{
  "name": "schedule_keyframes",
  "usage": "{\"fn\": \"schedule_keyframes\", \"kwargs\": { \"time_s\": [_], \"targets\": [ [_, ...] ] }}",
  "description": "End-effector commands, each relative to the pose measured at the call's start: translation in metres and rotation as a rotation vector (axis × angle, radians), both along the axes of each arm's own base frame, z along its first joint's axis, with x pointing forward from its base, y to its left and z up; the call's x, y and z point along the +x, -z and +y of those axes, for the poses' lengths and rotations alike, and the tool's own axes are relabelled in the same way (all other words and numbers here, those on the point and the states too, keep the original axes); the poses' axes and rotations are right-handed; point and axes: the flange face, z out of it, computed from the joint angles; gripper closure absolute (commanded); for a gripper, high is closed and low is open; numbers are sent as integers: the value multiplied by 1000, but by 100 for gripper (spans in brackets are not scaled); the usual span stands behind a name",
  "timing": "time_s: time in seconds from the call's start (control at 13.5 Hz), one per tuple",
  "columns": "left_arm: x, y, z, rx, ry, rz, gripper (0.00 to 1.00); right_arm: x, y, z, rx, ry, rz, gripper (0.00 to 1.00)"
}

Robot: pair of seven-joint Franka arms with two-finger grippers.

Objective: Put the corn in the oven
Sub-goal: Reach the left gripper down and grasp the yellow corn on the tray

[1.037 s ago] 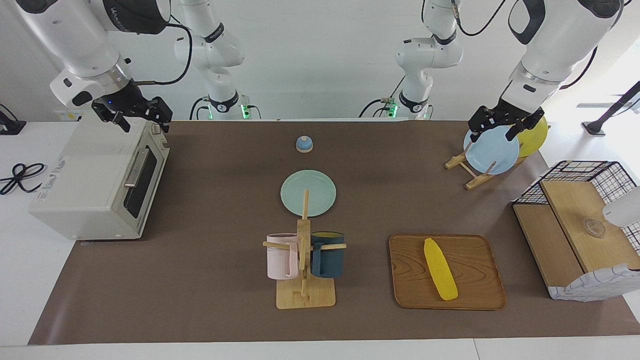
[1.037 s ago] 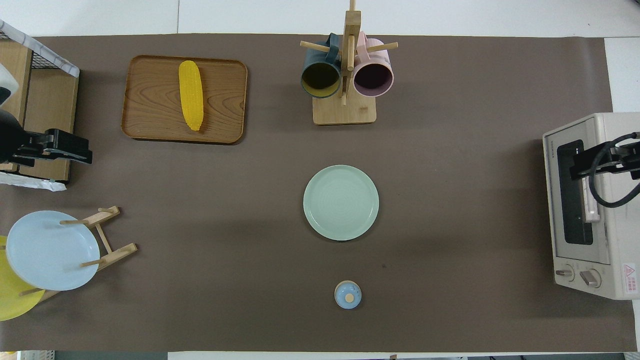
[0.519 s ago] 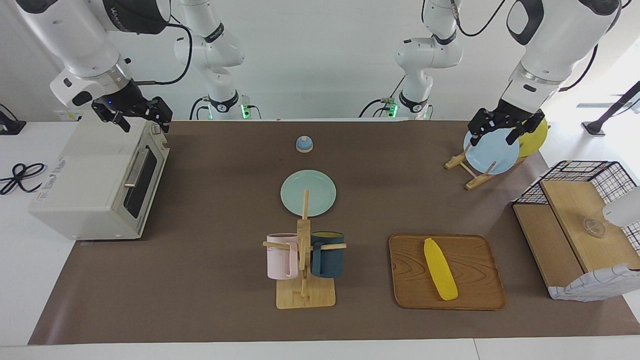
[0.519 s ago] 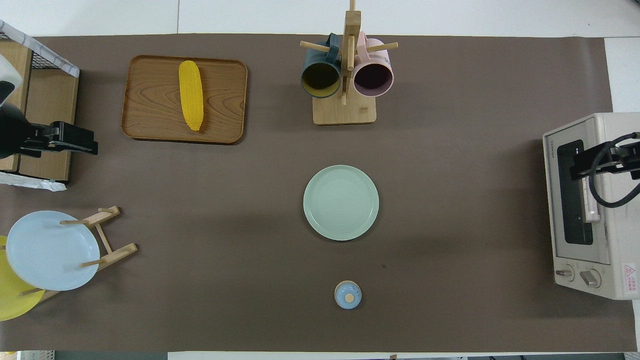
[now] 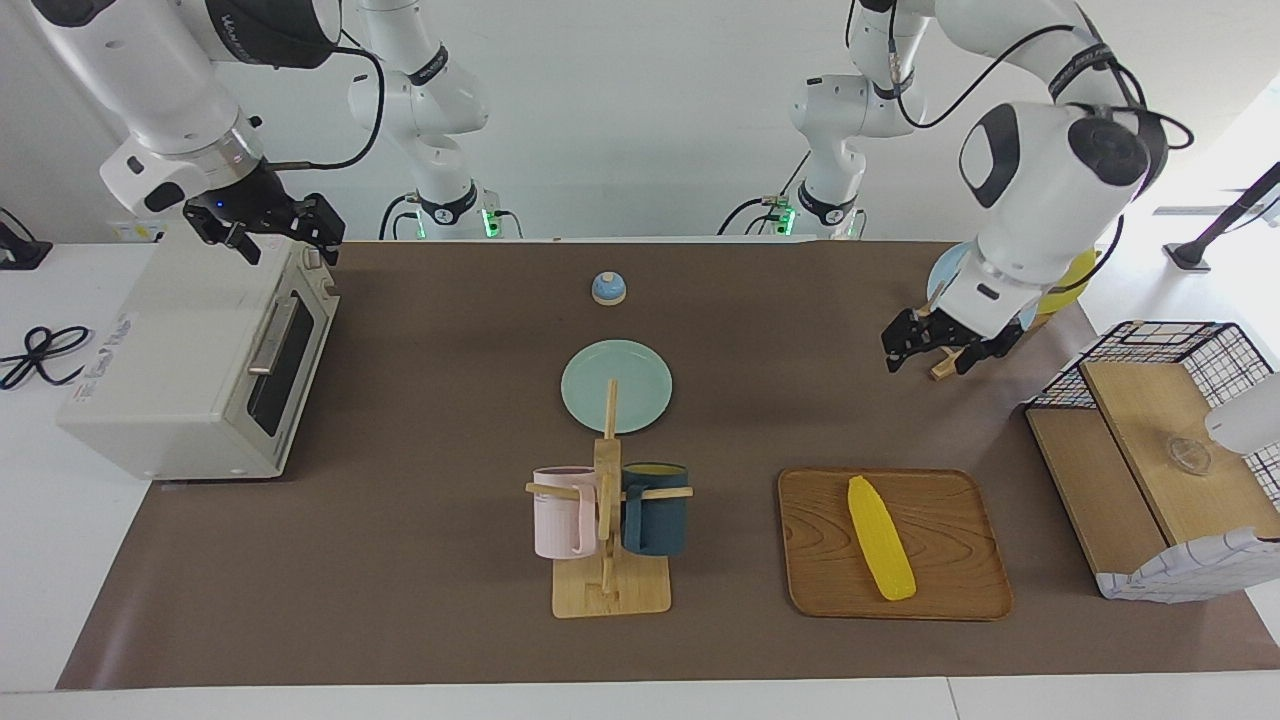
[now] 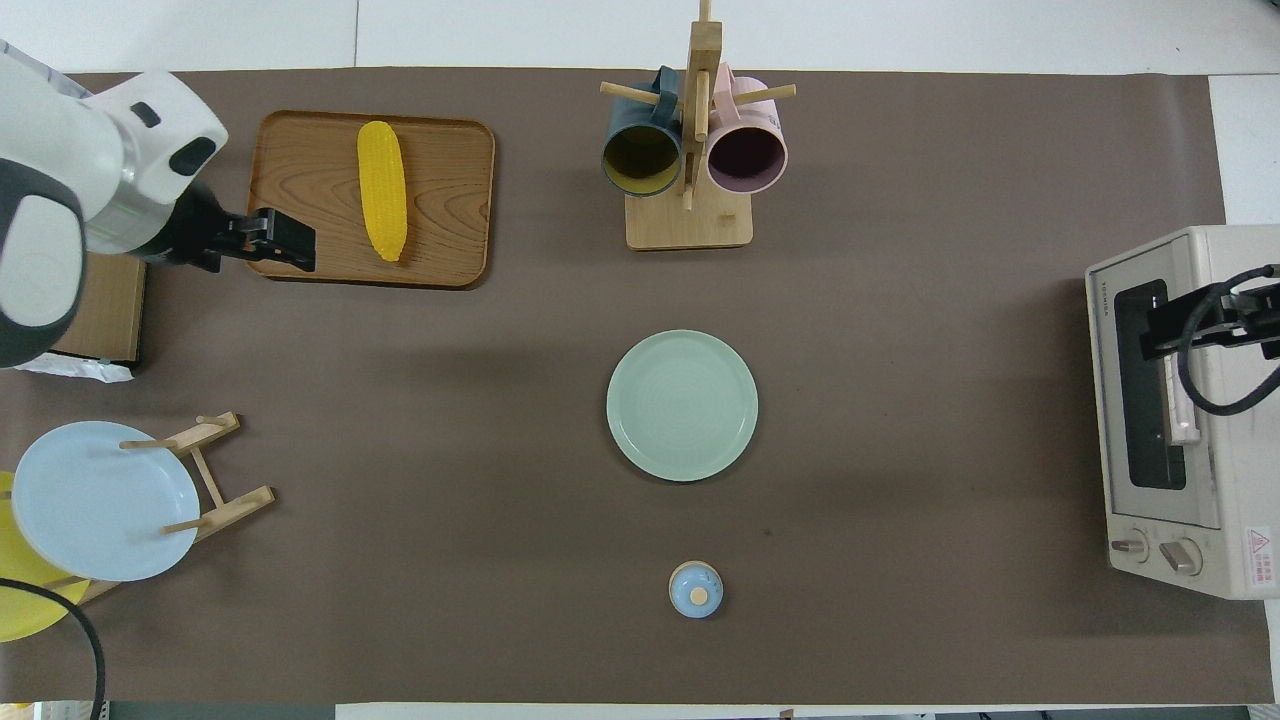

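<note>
Change since the frames a second ago: the left gripper [image 5: 935, 345] has left its spot over the dish rack [image 5: 940, 345] and swung down and out over the bare mat, toward the wooden tray [image 5: 960, 590]. In the overhead view it [image 6: 285, 240] covers the tray's [image 6: 450, 150] edge, but the facing view shows it raised and clear of the tray. The right gripper [image 5: 270, 228] has not moved; that arm waits above the oven [image 5: 190, 360].

Left gripper: fingers fully open, nothing between them, touching nothing. Right gripper: fingers apart, empty, hanging over the oven's top near its door edge.

Near to far from the robots:
- Along the robots' edge of the desk: dish rack with a pale blue plate [image 6: 95, 500] and a yellow plate [image 6: 25, 610] near the corner at the left arm's end; a small blue knobbed lid [image 6: 695, 590] at mid-table.
- Oven [image 6: 1180, 410] at the right arm's end, door shut, dark glass facing the desk centre.
- Green plate [image 5: 615, 385] in the middle of the desk.
- Wire basket with wooden shelves [image 5: 1150, 470] at the edge at the left arm's end.
- Along the desk's edge farthest from the robots: mug tree [image 5: 607, 540] carrying a pink mug [image 5: 562, 512] and a dark blue mug [image 5: 655, 508]; beside it, toward the left arm's end, the tray with the corn [image 5: 880, 537] lying flat on it, lengthwise across the grain [image 6: 382, 190]. Corn untouched, well apart from the oven.
</note>
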Motion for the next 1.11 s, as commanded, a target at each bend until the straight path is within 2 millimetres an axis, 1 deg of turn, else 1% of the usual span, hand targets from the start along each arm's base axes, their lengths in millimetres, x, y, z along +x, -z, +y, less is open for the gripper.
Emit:
{"fn": "schedule_keyframes", "kwargs": {
  "time_s": [0.0, 0.07, 0.15, 0.22, 0.3, 0.44, 0.52, 0.59, 0.81, 1.04],
  "targets": [
    [44, 46, -14, -4, 10, -5, 0, -4, -1, 0, 22, 19, -4, 0],
    [59, 65, -26, -4, 22, 0, 0, -4, -1, -1, 22, 21, -4, 0],
    [77, 84, -32, -7, 23, 2, 0, -4, -1, 0, 22, 19, -4, 0],
    [96, 96, -32, -11, 17, -14, 0, -4, 0, -1, 22, 21, -2, 0],
    [109, 104, -29, -16, 10, -27, 0, -4, 0, 0, 22, 19, -2, 0],
    [118, 113, -28, -27, 2, -75, 0, -4, 0, 0, 22, 19, -2, 0],
    [121, 128, -29, -27, -2, -90, 0, -4, 0, 0, 22, 19, -2, 0],
    [125, 138, -28, -27, -3, -111, 0, -4, 0, -1, 22, 21, -2, 0],
    [132, 174, -26, -3, 9, -103, 0, -4, -1, 0, 22, 19, -4, 0],
    [134, 179, -25, 3, 11, -122, 0, -4, -1, -1, 23, 14, -1, 0]
  ]
}}
